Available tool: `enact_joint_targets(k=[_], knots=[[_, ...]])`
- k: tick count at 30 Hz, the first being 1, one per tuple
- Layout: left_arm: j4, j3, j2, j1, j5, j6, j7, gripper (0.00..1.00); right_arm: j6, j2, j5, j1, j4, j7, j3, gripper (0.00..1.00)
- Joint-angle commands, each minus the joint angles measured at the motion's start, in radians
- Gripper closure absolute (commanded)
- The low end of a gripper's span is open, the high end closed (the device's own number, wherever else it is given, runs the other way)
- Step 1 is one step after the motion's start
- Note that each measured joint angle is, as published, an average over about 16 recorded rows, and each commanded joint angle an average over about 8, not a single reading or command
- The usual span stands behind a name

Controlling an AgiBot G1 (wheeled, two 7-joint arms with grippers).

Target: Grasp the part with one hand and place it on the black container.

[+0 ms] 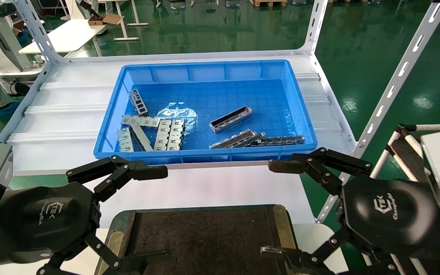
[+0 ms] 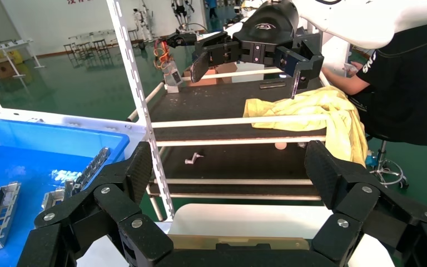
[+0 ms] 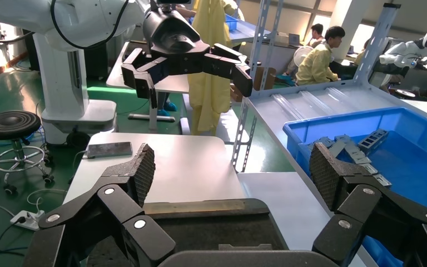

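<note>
The part [image 1: 230,119], a grey metal channel bar with slots, lies at an angle in the middle of the blue bin [image 1: 109,110]; it also shows in the left wrist view [image 2: 0,214]. A second similar grey bar [image 1: 233,139] lies near the bin's front wall. The black container [image 1: 204,236], a flat dark tray with brass edge strips, sits at the near edge and holds nothing. My left gripper [image 1: 164,214] and right gripper [image 1: 266,208] hover open and empty over the tray's left and right sides, short of the bin. Both wrist views show wide open jaws [image 2: 229,169] [image 3: 231,169].
Several flat pale silver slotted plates [image 1: 164,133] lie at the bin's left. A darker slotted bar [image 1: 281,140] lies at its front right. The bin stands on a white shelf [image 1: 67,114] with slotted uprights [image 1: 395,80]. A white table [image 1: 204,187] lies between shelf and tray.
</note>
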Motion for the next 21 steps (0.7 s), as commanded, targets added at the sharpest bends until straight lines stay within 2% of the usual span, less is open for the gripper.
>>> enact_joint_targets(k=[1,21], knots=[[0.0,0.0,0.0,0.0,0.0,0.0,0.0,0.0,0.0,0.0,0.0,0.0,0.0,0.0,0.0,0.0],[0.032,0.016,0.045,-0.049,0.041,-0.05,-0.006,0.0,0.0,0.0,0.001,0.001,-0.001,-0.001,-0.001,0.0]])
